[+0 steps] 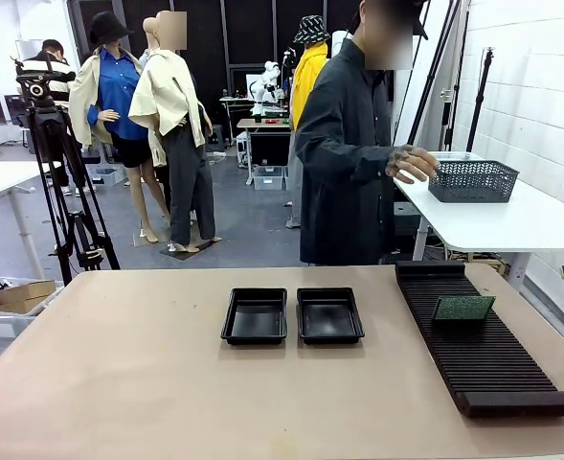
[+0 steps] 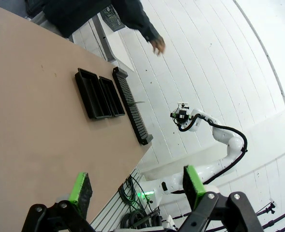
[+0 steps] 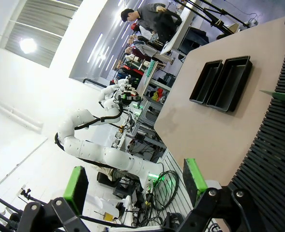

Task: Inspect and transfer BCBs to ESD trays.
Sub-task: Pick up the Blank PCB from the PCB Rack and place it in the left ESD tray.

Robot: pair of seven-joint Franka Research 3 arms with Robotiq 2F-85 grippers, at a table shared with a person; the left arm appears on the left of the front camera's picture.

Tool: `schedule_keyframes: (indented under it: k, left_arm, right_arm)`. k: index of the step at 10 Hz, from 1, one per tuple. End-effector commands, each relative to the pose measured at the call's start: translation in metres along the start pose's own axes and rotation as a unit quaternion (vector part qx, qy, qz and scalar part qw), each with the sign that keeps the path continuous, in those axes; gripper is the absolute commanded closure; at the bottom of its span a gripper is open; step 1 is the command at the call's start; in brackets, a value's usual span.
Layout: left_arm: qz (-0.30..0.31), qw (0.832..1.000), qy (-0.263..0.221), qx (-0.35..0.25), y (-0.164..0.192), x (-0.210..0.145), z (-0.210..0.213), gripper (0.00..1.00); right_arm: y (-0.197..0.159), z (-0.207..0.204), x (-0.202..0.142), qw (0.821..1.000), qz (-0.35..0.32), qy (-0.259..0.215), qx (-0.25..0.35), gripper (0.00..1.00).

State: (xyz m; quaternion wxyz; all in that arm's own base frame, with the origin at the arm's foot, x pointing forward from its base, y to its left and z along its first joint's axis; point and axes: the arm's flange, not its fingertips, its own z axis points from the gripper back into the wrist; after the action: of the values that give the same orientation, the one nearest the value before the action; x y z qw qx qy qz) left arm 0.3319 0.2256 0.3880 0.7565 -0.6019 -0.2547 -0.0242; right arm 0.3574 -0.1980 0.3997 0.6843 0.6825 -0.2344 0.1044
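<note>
From the front we see two black trays [image 1: 255,316] side by side on the table [image 1: 119,383]. One green board [image 1: 462,308] stands in the black rack [image 1: 483,364] to their right. A person's hand [image 1: 411,163] is by a mesh basket [image 1: 473,180]. The wrist views show us the left claw [image 2: 135,174] and the right claw [image 3: 134,166], both wide open, holding nothing.

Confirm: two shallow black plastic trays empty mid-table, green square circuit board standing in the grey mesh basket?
No. The green square circuit board stands in the long black ribbed rack, not the grey mesh basket; front view shows it. Both shallow black plastic trays are empty.
</note>
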Motion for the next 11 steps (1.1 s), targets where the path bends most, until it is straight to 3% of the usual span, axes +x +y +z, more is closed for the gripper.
schedule_keyframes:
  k: [1, 2, 6, 8, 11]
  left_arm:
    - [0.002, 1.0, -0.001, 0.003, -0.002, 0.001, 0.001, 0.0]
    - [0.002, 1.0, -0.001, 0.003, -0.002, 0.001, 0.001, 0.0]
    - [0.002, 1.0, -0.001, 0.003, -0.002, 0.001, 0.001, 0.0]
    - [0.002, 1.0, -0.001, 0.003, -0.002, 0.001, 0.001, 0.0]
    - [0.002, 1.0, -0.001, 0.003, -0.002, 0.001, 0.001, 0.0]
  right_arm:
    - [-0.001, 0.0, -0.001, 1.0, -0.001, -0.001, -0.002, 0.0]
    - [0.0, 0.0, 0.0, 1.0, 0.0, 0.0, 0.0, 0.0]
    - [0.003, -0.023, 0.052, 0.994, 0.045, 0.03, -0.096, 0.0]
    - [-0.004, -0.036, 0.083, 0.984, 0.064, 0.07, -0.153, 0.0]
    - [-0.012, -0.07, 0.126, 0.947, 0.109, 0.181, -0.241, 0.0]
